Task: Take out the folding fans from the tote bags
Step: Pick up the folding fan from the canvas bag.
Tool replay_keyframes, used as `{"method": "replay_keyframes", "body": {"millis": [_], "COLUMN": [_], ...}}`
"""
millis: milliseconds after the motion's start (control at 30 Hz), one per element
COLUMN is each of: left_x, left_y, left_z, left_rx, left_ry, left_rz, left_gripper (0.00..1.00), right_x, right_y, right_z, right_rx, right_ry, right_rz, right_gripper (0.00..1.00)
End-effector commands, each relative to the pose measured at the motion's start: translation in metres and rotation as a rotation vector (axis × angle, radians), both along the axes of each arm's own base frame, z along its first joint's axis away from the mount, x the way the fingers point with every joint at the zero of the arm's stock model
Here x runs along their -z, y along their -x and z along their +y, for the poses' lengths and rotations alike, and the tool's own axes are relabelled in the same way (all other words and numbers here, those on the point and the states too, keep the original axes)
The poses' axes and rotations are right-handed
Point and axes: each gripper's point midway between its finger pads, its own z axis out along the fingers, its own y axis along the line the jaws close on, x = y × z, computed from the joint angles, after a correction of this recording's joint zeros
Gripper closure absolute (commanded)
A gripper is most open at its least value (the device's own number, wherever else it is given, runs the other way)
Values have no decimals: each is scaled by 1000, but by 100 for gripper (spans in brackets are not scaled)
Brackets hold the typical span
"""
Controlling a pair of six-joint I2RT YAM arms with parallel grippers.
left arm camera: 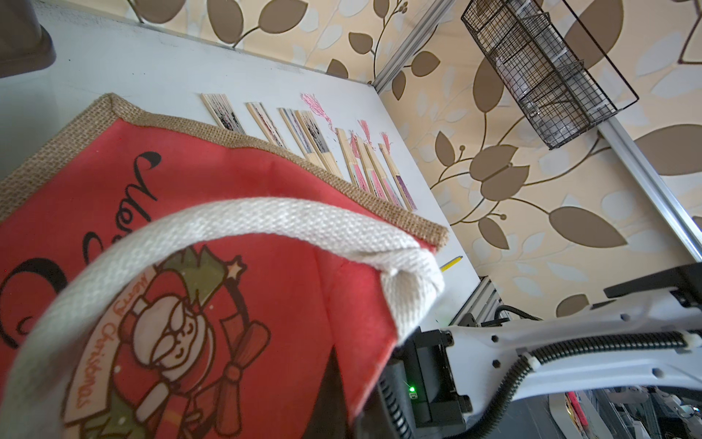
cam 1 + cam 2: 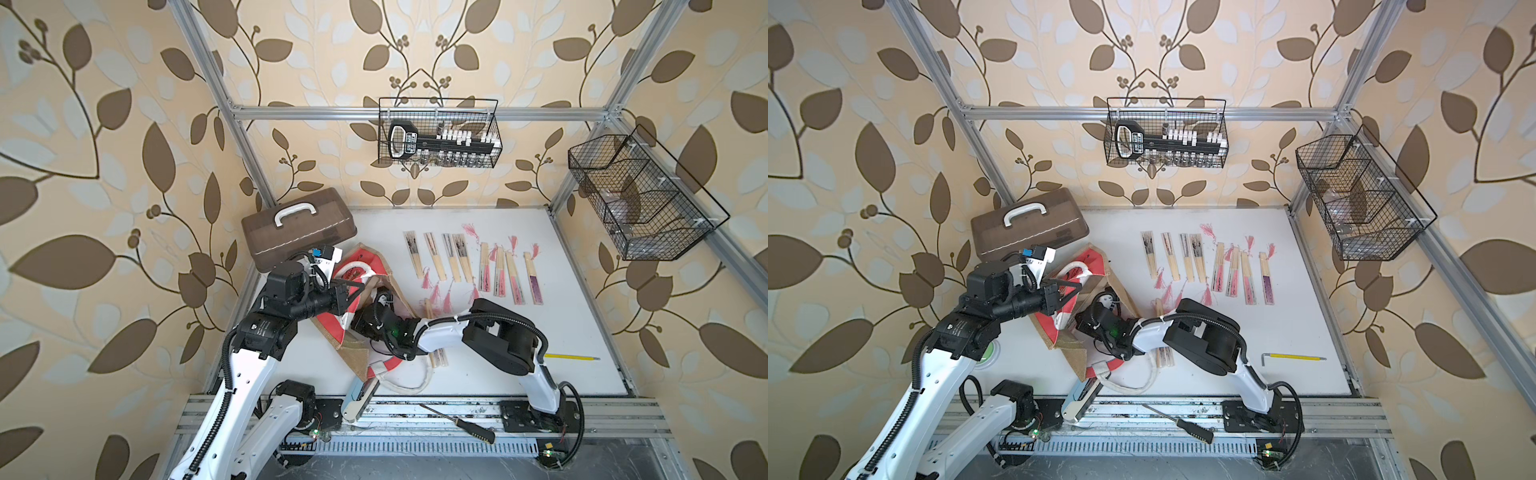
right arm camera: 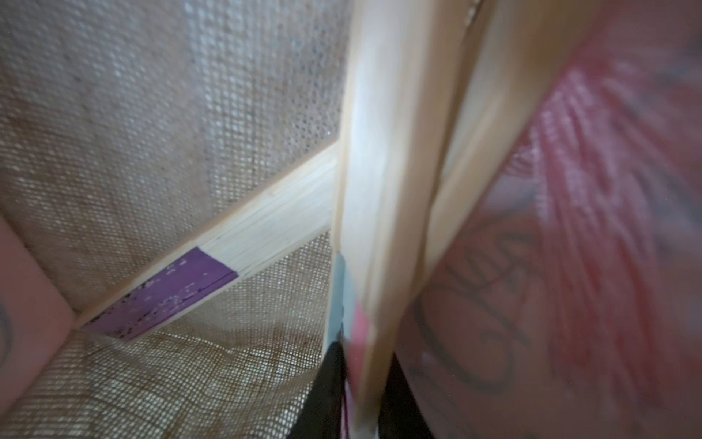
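- The white table (image 2: 519,374) fills the lower middle of both top views.
- The tote bag (image 2: 328,330) lies left of centre on the table. It is tipped, with one red side raised.
- A brown case (image 2: 299,237) stands at the table's upper left corner, just above the bag.
- The left gripper (image 2: 353,287) has its jaws fully closed at the raised rim, pinching the bag up beside the white handle (image 1: 228,220).
- The right gripper (image 3: 362,365) reaches inside the bag. In the right wrist view its black fingers (image 3: 326,380) press on either side of a pink-and-blue fan (image 3: 376,190), the jaws nearly together and clamping it.
- A purple fan (image 3: 182,289) lies behind it, slanting across the jute lining inside the bag.
- A row of folding fans (image 2: 434,257) lies right of the bag in the upper middle of the table, side by side, with pink tassels.
- Two bamboo ends (image 2: 439,358) poke out beneath the right forearm at lower centre.
- A light-blue tool (image 2: 359,397) and a screwdriver (image 2: 461,424) lie along the bottom edge.
- A yellow hex key (image 2: 573,356) lies at lower right.
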Motion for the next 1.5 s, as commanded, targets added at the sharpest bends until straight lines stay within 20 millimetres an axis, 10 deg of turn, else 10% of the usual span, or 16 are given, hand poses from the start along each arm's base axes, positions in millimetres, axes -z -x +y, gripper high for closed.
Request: {"method": "replay_keyframes", "body": {"millis": [0,1467], "left_x": [-17,-8], "left_y": [-2,-7], "left_z": [-3,18], "left_rx": [32,-107], "left_ry": [9,-57], "left_rz": [-94,-84], "left_gripper": [100,100], "right_x": [6,-108], "right_y": [2,59], "right_z": [1,-45], "right_rx": [-7,-224], "right_ry": [-18,243], "right_rz": [18,-459], "right_gripper": [86,90]}}
